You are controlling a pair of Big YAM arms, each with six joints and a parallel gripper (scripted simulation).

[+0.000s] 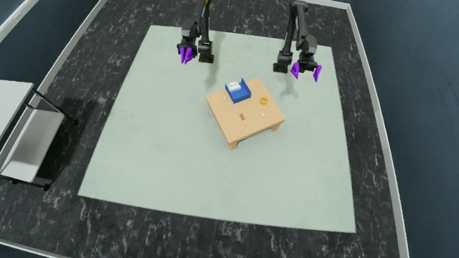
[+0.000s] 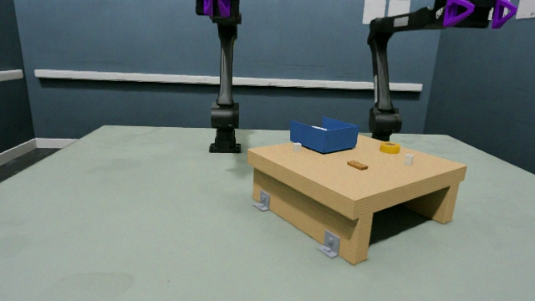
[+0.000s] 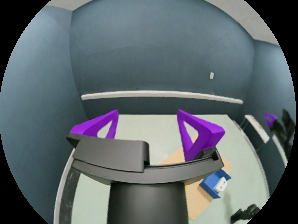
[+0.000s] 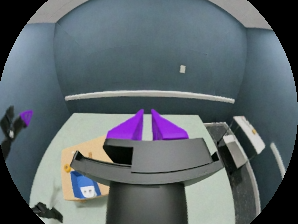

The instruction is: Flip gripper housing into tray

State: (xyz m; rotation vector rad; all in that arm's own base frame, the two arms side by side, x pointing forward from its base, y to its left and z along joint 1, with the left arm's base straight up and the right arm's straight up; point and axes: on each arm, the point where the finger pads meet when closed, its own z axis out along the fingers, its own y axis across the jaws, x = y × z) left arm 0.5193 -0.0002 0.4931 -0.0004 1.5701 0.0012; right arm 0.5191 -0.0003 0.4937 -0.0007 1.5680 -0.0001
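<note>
The white gripper housing (image 1: 234,86) (image 3: 220,186) (image 4: 88,191) lies in the blue tray (image 1: 242,98) (image 2: 323,142) (image 4: 78,181), at its open edge on the arms' side. Dark marks show on its upper face. Which way up it is, whether its halves meet, and its overhang cannot be told. The tray stands on the bench top (image 1: 251,125) (image 2: 334,180) near the edge facing the arms; its feet are hidden. My left gripper (image 1: 306,78) (image 2: 481,14) (image 3: 147,113) is wide open, empty, raised well away from the tray. My right gripper (image 1: 184,61) (image 2: 216,7) (image 4: 147,113) is nearly shut, empty, also raised and clear.
A yellow ring (image 1: 263,100) (image 2: 389,147), a brown block (image 1: 242,117) (image 2: 357,165) and two small white pieces, one (image 1: 224,98) (image 2: 297,146) beside the tray and one (image 1: 263,115) (image 2: 409,159) farther off, lie on the bench. A grey bracket (image 2: 330,243) is at its foot.
</note>
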